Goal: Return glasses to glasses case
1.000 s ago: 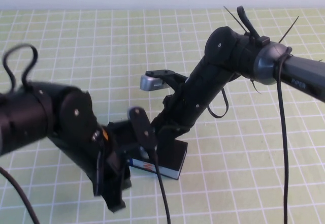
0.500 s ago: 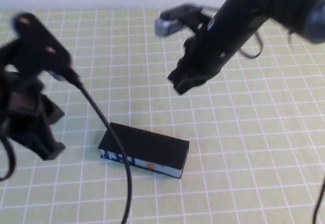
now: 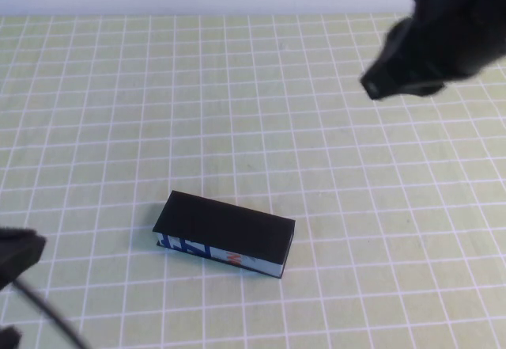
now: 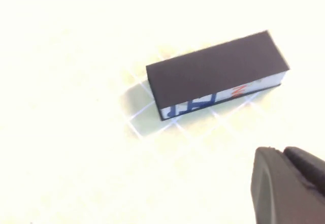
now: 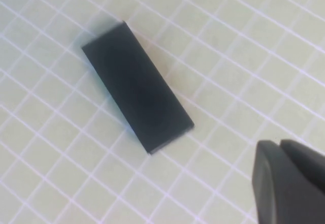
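Note:
The glasses case (image 3: 225,232) lies closed on the green grid mat, its blue, white and orange printed edge facing the near side. It also shows in the left wrist view (image 4: 216,74) and the right wrist view (image 5: 137,92). The glasses are out of view. My left gripper (image 3: 16,256) is at the near left edge of the high view, well left of the case; its fingertips (image 4: 282,155) are together and empty. My right gripper (image 3: 381,86) hangs high at the far right, away from the case; its fingertips (image 5: 278,145) are together and empty.
The green cutting mat (image 3: 237,88) with a white grid covers the whole table. A pale wall runs along the far edge. A dark cable (image 3: 47,317) crosses the near left corner.
Both arms have pulled away from the case, the left toward the near left, the right up toward the far right. The case lies closed and uncovered where it was.

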